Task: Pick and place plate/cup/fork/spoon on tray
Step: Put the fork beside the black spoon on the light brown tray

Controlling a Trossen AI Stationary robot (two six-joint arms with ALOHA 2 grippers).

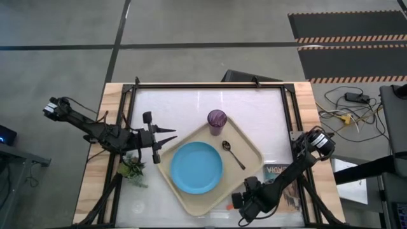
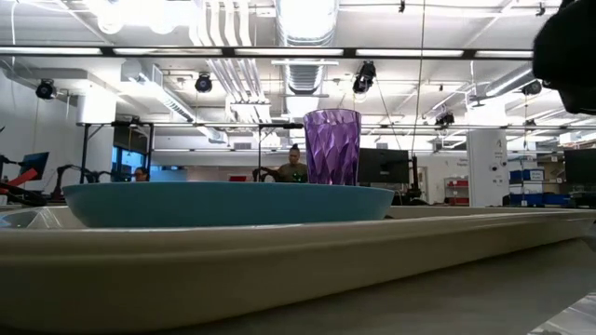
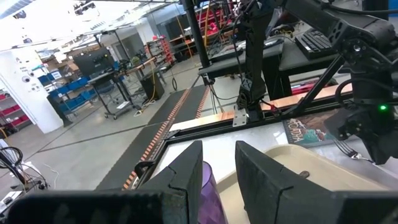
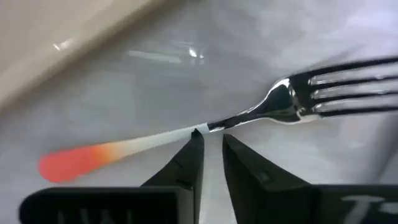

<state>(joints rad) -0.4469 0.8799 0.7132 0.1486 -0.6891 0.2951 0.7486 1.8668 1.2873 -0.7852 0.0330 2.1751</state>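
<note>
Right gripper point(image 4: 210, 144) is down at the near edge of the surface point(image 1: 254, 105), just off the tray's near rim. Its fingertips point(image 4: 194, 142) sit narrowly apart over the neck of the fork point(image 4: 261, 112); can't tell if they touch it. Fork lies flat on the surface outside the tray, orange handle end one way, tines the other.

Tray point(image 1: 253, 147) sits mid-surface, rotated diagonal. Plate point(image 1: 196, 167) is on it, toward the near-left part. Spoon point(image 1: 233, 154) lies on the tray just right of the plate, apart from it. Cup point(image 1: 217, 121) stands upright at the tray's far corner.

Printed book point(image 1: 278, 172) lies on the surface right of the tray, partly under the right arm.

Left gripper point(image 1: 166, 138) hovers just left of the tray, fingers spread, holding nothing.
</note>
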